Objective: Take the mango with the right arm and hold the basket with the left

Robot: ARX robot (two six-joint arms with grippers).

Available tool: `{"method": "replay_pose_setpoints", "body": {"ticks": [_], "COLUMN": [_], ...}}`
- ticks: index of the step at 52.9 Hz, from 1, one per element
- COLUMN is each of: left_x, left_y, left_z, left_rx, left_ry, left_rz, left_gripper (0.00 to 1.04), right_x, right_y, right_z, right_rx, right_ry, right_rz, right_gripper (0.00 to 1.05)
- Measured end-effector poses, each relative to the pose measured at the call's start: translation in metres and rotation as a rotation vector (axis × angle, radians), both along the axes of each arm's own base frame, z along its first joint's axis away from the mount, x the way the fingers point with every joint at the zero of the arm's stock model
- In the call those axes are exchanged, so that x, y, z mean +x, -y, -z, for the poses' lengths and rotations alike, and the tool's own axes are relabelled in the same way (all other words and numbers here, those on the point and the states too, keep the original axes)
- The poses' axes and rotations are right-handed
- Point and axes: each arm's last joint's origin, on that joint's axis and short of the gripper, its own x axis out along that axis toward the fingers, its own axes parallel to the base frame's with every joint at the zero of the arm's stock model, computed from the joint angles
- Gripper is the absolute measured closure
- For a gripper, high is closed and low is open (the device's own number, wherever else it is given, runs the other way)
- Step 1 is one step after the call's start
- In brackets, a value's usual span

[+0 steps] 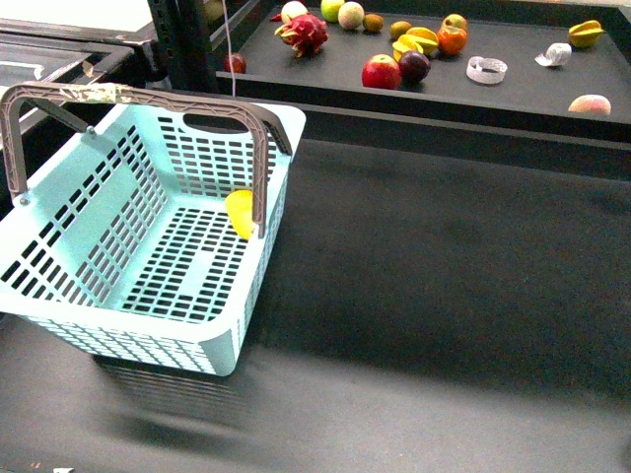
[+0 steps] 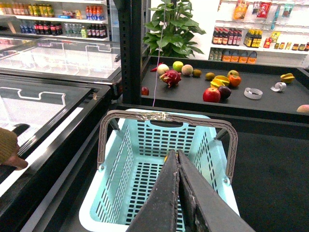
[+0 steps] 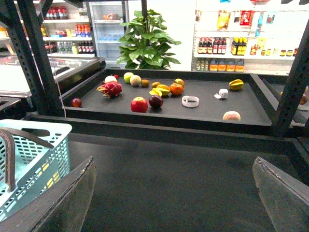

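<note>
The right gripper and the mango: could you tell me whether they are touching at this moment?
Apart. The front view shows the mango lying inside the basket, while the right wrist view shows the right gripper open over bare dark table, holding nothing.

Bright, even shop lighting from overhead fills all three views, with white glare on a freezer lid (image 2: 43,104), a soft blurred shadow under the basket (image 1: 148,256), and close gripper fingers (image 3: 58,203) out of focus.
</note>
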Motion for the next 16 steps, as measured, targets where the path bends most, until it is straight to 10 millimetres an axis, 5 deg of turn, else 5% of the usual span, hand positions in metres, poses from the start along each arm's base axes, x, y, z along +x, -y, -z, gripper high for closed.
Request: {"method": "replay_pose_setpoints", "body": {"ticks": [16], "left_x": [-0.012], "left_y": [0.000], "left_z": [0.003], "left_rx": [0.000], "left_ry": [-0.007], "left_rz": [0.000], "left_gripper": [1.03], "right_x": [0.000], "right_y": [0.000], "right_z": [0.000], "right_rx": [0.000], "right_ry": [0.000], "right_rz": [0.000], "right_gripper": [0.08]}}
